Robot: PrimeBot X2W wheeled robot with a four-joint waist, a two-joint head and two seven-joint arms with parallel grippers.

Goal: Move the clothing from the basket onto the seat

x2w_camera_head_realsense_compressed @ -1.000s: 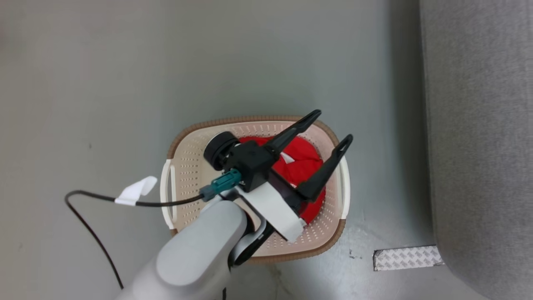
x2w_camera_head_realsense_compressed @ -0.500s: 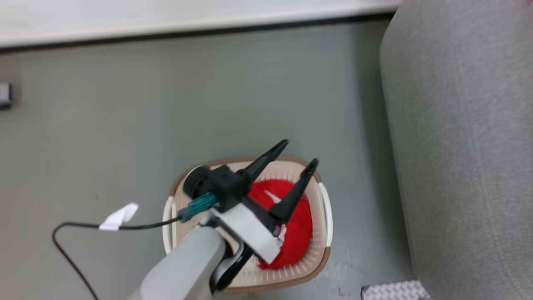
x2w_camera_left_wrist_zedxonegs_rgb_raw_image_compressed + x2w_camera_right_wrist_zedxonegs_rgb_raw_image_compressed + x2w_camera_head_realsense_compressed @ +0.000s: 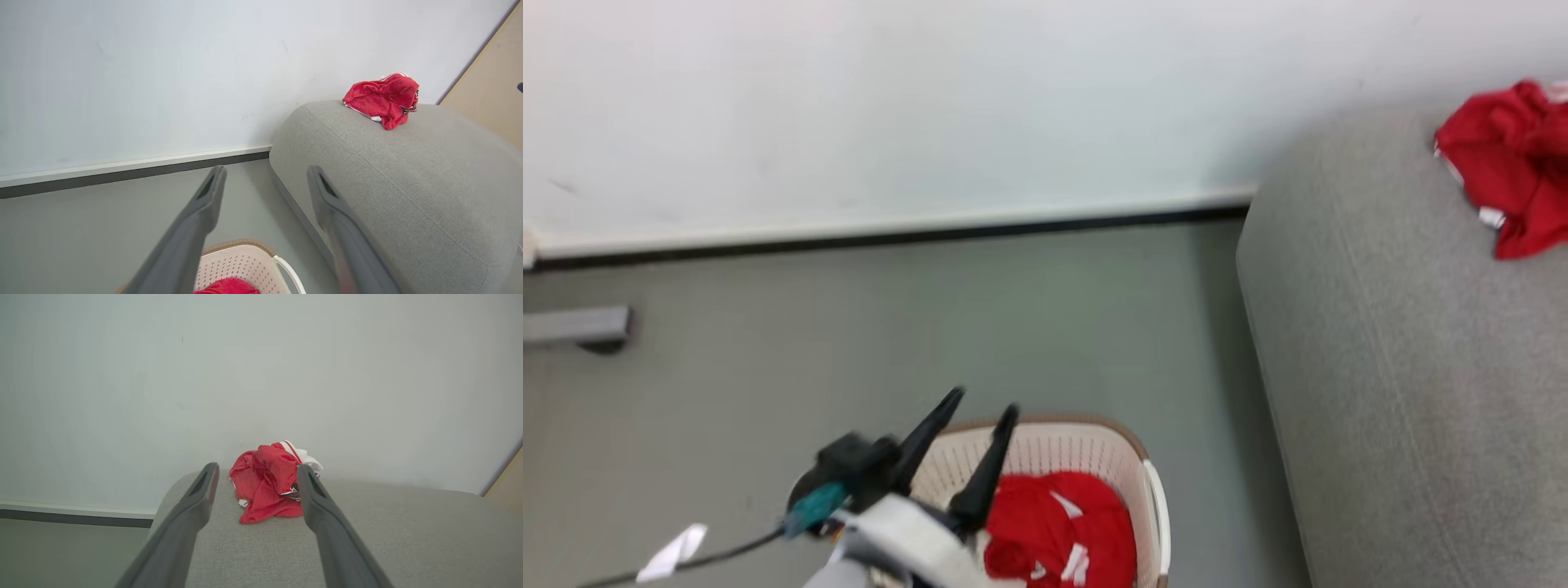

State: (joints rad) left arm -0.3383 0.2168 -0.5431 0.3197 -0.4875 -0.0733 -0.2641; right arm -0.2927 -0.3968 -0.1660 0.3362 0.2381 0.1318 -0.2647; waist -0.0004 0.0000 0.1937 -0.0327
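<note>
The basket stands on the grey floor near the rounded end of the seat, and a narrow strip of bare floor lies between the two. From the basket to the white wall with its dark skirting line, the floor is open. A grey bar lies far at the left by the wall.

The left gripper hangs over the left side of the basket with its two fingers spread wide and nothing between them. Some red clothing with white marks lies inside the basket, low against its right wall. A black cable with a white tag runs from this arm.

The head view shows a crumpled red jersey on the far part of the seat, close to the wall. The left wrist view adds a pale wooden panel behind the seat. The right wrist view shows the right gripper above the seat, also spread wide and empty, with the jersey ahead of its fingertips. The seat cloth is light grey and rough, and bare around the jersey.
</note>
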